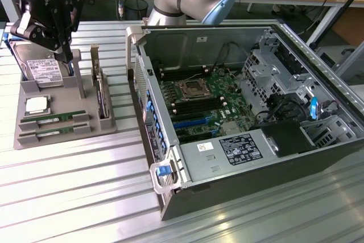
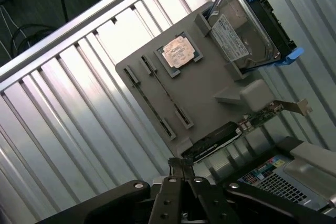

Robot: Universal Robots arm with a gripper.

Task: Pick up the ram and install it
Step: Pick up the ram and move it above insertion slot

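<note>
The ram [image 1: 54, 117] stands on its long edge in a slot at the near end of the grey holder tray [image 1: 65, 99], with a second ram stick [image 1: 55, 130] just beside it. The tray sits on the desk [image 1: 74, 186], to the exterior view's left of the open computer case [image 1: 239, 194]. The gripper [image 1: 69, 60] hangs over the tray's far end by the hard drive [image 1: 42, 69]. Its fingers [image 2: 175, 167] are closed and hold nothing.

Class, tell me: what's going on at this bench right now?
The robot's gripper, shut and empty, hangs over a grey tray of computer parts. Two ram sticks stand in the tray's slots, not picked up yet. The open computer case stands to the exterior view's right.
</note>
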